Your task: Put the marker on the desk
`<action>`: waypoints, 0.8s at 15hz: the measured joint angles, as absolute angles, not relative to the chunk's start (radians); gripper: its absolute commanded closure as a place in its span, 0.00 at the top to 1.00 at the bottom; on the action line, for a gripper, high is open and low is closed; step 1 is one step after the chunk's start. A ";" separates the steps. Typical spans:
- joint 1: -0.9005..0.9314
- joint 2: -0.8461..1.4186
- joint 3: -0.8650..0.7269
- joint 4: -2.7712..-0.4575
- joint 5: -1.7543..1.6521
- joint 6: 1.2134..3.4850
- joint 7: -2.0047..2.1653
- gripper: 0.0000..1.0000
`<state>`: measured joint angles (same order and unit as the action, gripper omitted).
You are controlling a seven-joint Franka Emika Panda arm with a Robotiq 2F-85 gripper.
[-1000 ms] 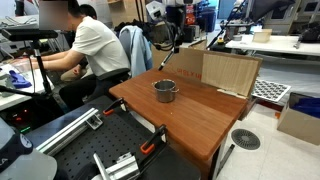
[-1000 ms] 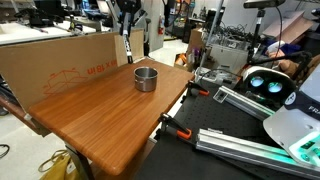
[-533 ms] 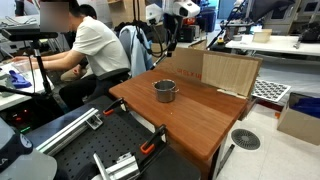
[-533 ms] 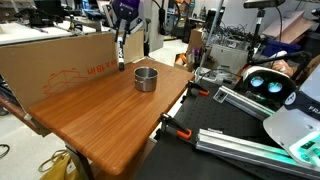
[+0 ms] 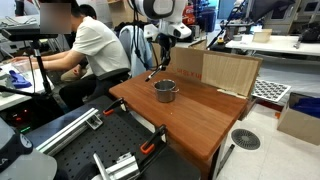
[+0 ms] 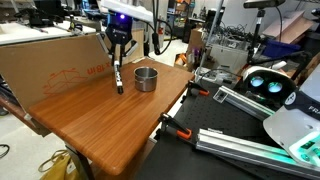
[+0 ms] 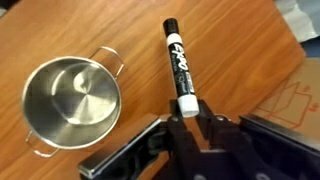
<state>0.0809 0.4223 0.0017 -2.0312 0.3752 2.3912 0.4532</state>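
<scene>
My gripper (image 7: 185,118) is shut on the white end of a black marker (image 7: 177,62). The marker points away from the jaws over the reddish-brown desk (image 7: 235,50). In both exterior views the gripper (image 5: 161,55) (image 6: 118,58) hangs above the desk (image 5: 200,118) (image 6: 105,125). The marker (image 5: 155,72) (image 6: 119,80) slants down, its tip close to the wood; I cannot tell if it touches. A small steel pot (image 7: 70,103) (image 5: 165,91) (image 6: 146,78) stands on the desk just beside the marker.
A cardboard board (image 5: 228,72) (image 6: 50,58) stands along the desk's far edge. A seated person (image 5: 90,45) is near the desk. A black perforated bench with metal rails (image 5: 105,150) (image 6: 245,140) adjoins the desk, with orange clamps (image 6: 178,130) at its edge.
The arm has come down from behind the desk towards the desk top, carrying the marker. It now hangs low beside the pot. The pot has not moved.
</scene>
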 measured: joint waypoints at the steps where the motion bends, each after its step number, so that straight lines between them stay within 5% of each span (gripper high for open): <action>1: 0.089 0.443 0.001 -2.016 0.364 2.401 0.469 0.06; 12: 0.190 0.698 -0.092 -1.796 0.161 2.439 0.681 0.06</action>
